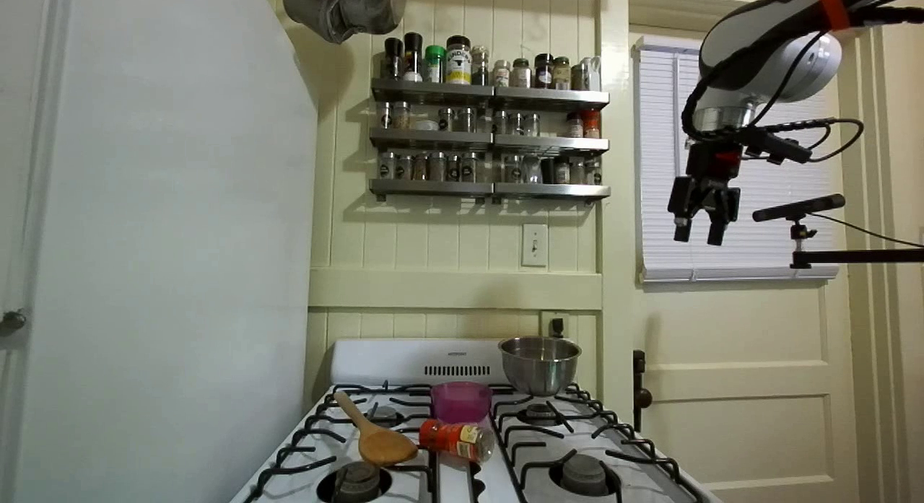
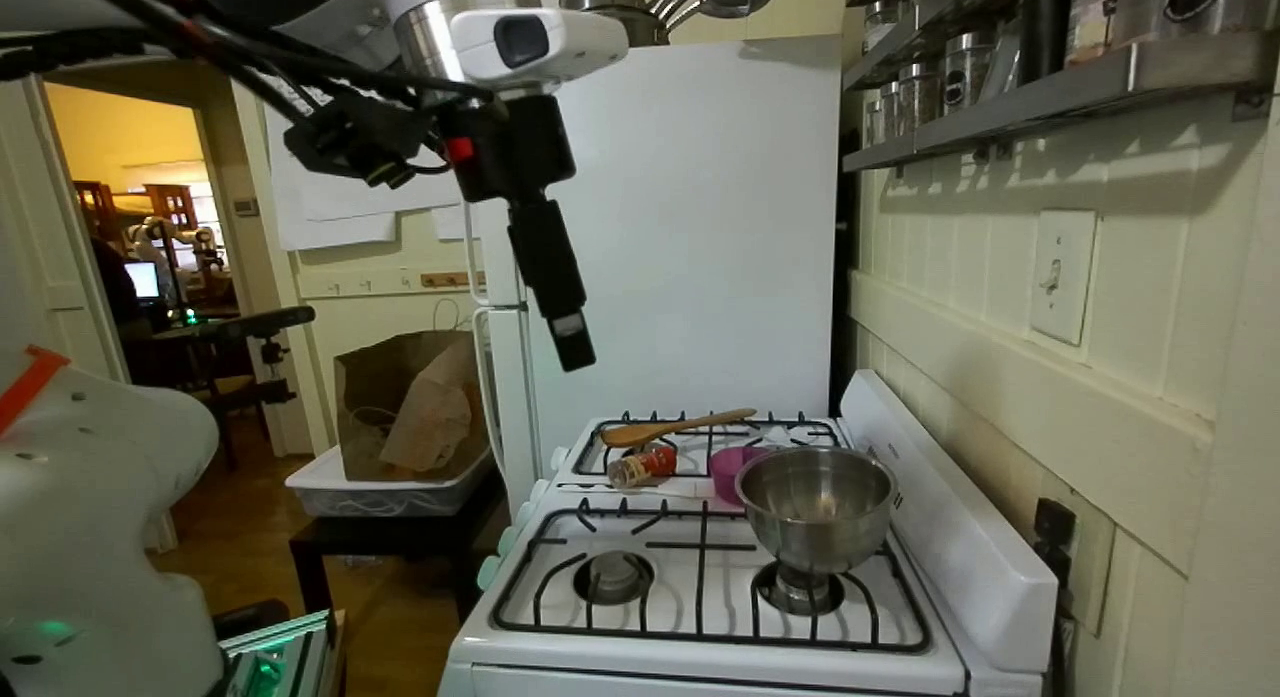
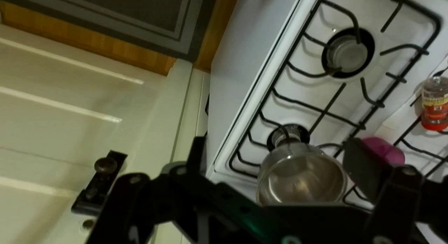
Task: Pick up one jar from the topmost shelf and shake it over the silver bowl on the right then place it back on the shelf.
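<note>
Fingers (image 1: 715,233) apart, silver bowl (image 3: 301,176) shiny inside, jars (image 1: 458,60) on shelf (image 1: 433,93).

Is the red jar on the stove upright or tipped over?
Tipped over: in both exterior views, the red jar lies on its side on the stove, its length running sideways rather than up.

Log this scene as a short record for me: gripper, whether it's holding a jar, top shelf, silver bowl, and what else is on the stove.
Gripper: open, pointing down
Jar held: none
Top shelf: row of upright jars
Silver bowl: mouth up, over a rear burner
Also on stove: wooden spoon, pink container, red-and-clear jar lying on its side
</note>
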Robot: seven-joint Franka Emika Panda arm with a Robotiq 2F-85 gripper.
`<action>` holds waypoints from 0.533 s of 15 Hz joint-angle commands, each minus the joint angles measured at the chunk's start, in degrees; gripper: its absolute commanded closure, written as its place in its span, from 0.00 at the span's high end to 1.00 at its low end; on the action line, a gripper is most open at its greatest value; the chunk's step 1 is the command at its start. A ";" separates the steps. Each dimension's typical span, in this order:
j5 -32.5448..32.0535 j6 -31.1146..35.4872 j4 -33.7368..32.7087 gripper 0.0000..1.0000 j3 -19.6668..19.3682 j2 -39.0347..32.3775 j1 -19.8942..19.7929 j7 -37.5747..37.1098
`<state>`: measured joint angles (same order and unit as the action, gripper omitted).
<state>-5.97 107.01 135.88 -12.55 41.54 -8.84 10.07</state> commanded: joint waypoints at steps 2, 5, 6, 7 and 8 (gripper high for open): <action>1.90 5.80 -9.82 1.00 4.36 -2.85 1.22 -6.54; 1.14 12.09 -17.97 1.00 6.81 -5.54 1.01 -10.48; 0.98 15.24 -20.69 1.00 6.93 -7.07 1.30 -10.38; 0.80 18.16 -23.66 1.00 7.15 -8.76 1.33 -10.68; 0.10 21.40 -26.25 1.00 7.53 -10.49 0.88 -11.05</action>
<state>-5.20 122.54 117.83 -5.46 37.06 -7.82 0.84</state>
